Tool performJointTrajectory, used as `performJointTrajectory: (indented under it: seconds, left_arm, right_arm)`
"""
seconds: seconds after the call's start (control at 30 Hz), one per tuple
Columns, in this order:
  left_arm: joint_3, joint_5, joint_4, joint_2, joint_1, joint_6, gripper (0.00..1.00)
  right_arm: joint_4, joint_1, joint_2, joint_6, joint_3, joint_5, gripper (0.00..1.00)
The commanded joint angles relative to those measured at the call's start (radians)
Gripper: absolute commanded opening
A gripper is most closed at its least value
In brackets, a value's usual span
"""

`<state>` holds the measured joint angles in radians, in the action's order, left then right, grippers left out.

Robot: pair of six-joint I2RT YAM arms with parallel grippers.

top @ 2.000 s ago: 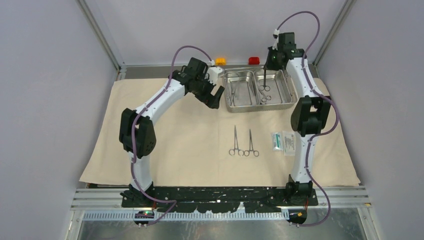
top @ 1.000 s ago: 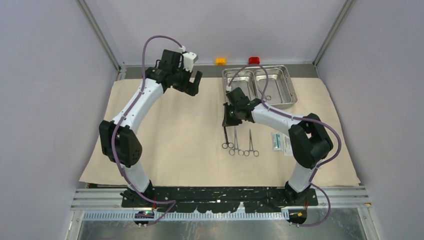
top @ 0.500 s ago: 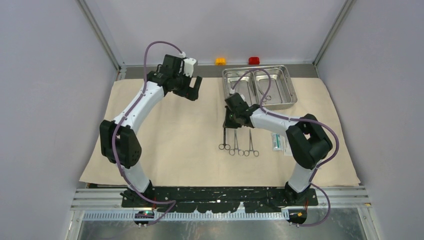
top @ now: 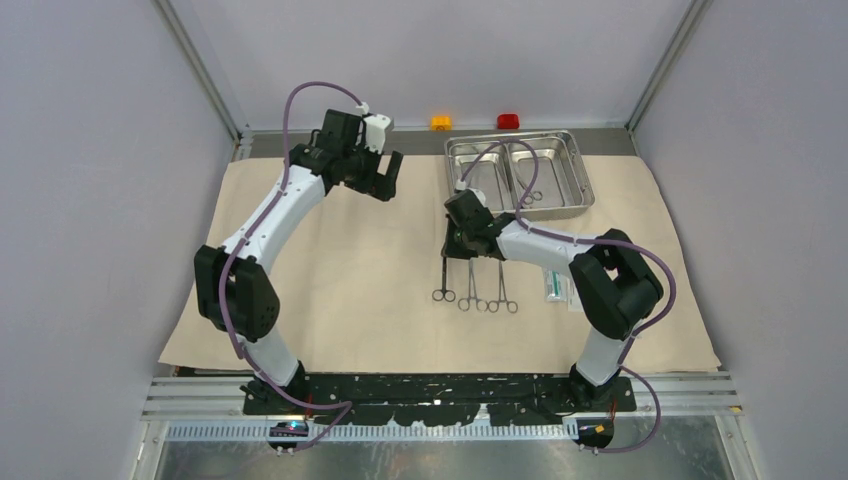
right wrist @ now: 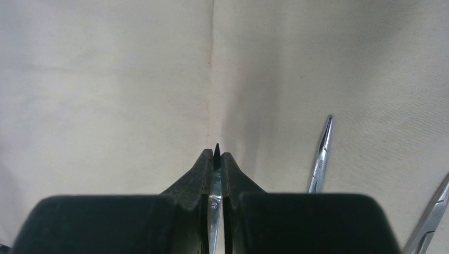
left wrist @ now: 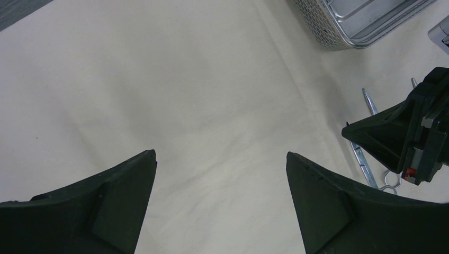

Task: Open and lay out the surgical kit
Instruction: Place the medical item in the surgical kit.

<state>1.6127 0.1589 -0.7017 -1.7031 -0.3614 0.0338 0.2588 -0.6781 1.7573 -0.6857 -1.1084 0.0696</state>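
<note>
Right claw (right wrist: 216,156) is pressed almost together on a slim steel clamp (top: 441,282). It pinches the clamp near the pivot, so the dark tip just shows past the fingertips and the ring handles point toward the arm bases. The claw hangs low over the beige cloth (top: 340,270), just left of two clamps (top: 471,285) lying side by side with their rings also toward the arms. The held one runs parallel to them, apparently to make a third in that row. Whether its rings touch the cloth cannot be told.

Left claw (left wrist: 219,156) is spread wide and holds nothing, above bare cloth left of the steel tray (top: 583,170), probably to stay clear. The tray's right compartment shows at least one more clamp. The packets (top: 556,285) lie right of the row.
</note>
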Motion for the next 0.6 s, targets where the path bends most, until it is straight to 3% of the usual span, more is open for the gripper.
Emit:
performJointTrajectory:
  seconds: [0.0,0.57]
  left_arm:
    - [-0.011,0.016,0.040,0.045,-0.002,-0.002,0.95]
    - [-0.029,0.031,0.049,0.058,-0.002,-0.004,0.95]
  right_arm:
    - [-0.060,-0.005,0.002,-0.015,0.013,0.035,0.01]
    - [-0.098,-0.017,0.044,0.009,0.026,0.050,0.00]
